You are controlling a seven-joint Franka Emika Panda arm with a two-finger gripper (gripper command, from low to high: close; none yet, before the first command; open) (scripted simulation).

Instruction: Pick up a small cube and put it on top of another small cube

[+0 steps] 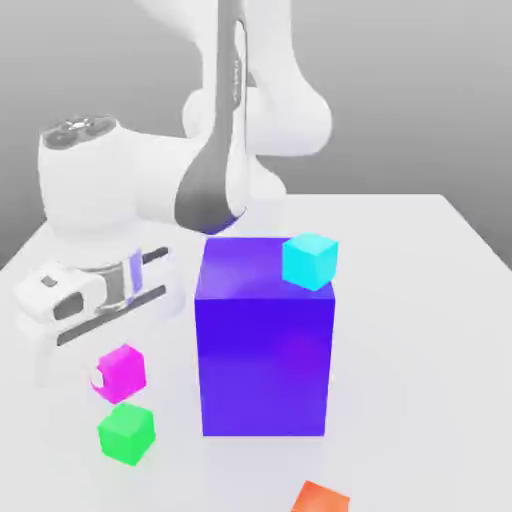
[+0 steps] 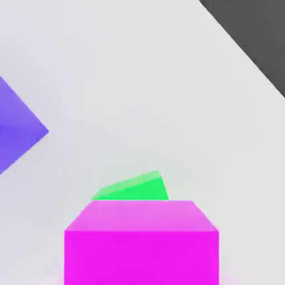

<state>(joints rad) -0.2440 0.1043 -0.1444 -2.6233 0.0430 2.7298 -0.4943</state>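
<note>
A: In the exterior view, where is the magenta cube [image 1: 122, 372]?

B: It hangs clear of the white table [image 1: 420, 330], toward the exterior view's left, held in the gripper [image 1: 100, 378], whose fingers are closed on it. A white fingertip shows against the cube's left face. The white hand above it slants down from the arm [image 1: 215, 150].

A: And the green cube [image 1: 126, 433]?

B: It sits on the table just below the magenta one in the picture, a touch to the exterior view's right of it. The two look apart, with a thin strip of table showing between them.

A: What else is on the table?

B: A big blue-purple block [image 1: 265, 340] stands upright in the middle, to the exterior view's right of both small cubes. A cyan cube [image 1: 310, 261] rests on its top, at the right-hand corner. An orange cube [image 1: 320, 498] lies at the lower edge, partly cut off.

A: Now the hand view.

B: The magenta cube [image 2: 141, 245] sits close to the camera, its top and front faces showing. The green cube [image 2: 133, 188] peeks out just beyond it, turned at an angle and partly hidden by it. A corner of the blue-purple block [image 2: 16, 131] enters from one side, well apart from them, and the table's [image 2: 139, 83] edge runs diagonally against dark ground.
</note>
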